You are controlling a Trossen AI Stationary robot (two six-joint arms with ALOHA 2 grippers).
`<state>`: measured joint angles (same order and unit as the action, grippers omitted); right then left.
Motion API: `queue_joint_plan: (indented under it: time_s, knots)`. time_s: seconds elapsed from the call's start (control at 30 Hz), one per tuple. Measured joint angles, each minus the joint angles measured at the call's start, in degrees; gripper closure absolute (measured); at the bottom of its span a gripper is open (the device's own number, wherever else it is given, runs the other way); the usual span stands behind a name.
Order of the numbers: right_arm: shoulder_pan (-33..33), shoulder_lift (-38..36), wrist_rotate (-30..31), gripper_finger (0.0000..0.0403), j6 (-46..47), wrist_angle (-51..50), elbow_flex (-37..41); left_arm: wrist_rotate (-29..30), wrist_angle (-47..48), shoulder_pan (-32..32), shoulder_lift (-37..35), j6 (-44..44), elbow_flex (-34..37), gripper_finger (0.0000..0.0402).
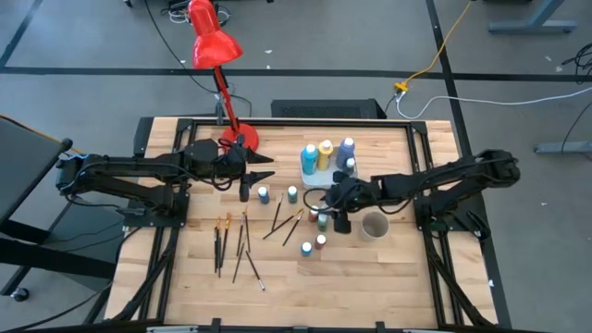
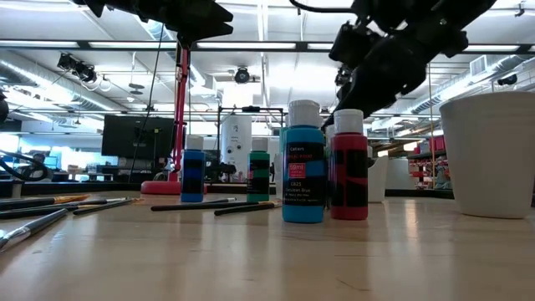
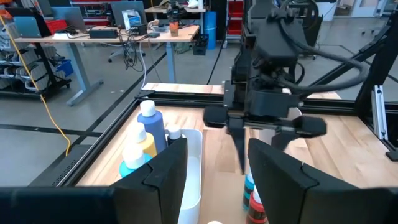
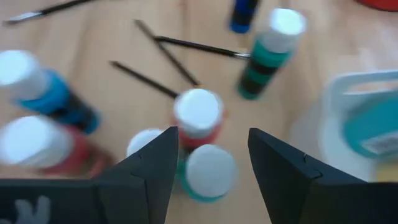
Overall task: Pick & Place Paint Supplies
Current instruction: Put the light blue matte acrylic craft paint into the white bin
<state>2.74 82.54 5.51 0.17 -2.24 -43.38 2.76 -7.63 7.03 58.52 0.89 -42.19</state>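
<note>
My right hand [image 4: 211,155] hangs over the cluster of paint bottles near the table's middle, fingers spread apart with nothing between them; right under it stand a red bottle [image 4: 198,118] and a teal one [image 4: 208,174], white caps up. Beside them a blue bottle [image 2: 303,163] and another red bottle [image 2: 349,167] stand upright, close together. Brushes [image 1: 242,242] lie scattered toward the table's front-left. Farther on, the white tray [image 3: 189,165] holds more bottles [image 1: 324,153]. My left hand [image 1: 248,176] waits, fingers apart and empty, by the red lamp [image 1: 215,42] at the far edge.
</note>
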Motion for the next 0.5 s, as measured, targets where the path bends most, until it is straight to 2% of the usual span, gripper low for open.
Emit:
queue_joint_plan:
  time_s: [0.1, 0.37, 0.5]
  knots:
    - [-0.04, -0.18, 1.45, 0.0201, 0.30, -0.31, 0.04, 0.00, 0.03, 0.02, 0.00, -0.01, 0.00, 0.0223]
    - [0.00, -0.88, -1.65, 0.0172, 2.44, -2.28, 0.13, 0.00, 0.10, 0.00, 0.00, 0.37, 0.00, 0.0223]
    - [0.00, -0.88, -1.07, 0.0161, 2.46, -2.61, 0.13, 0.00, 0.12, 0.02, 0.00, 0.44, 0.00, 0.0223]
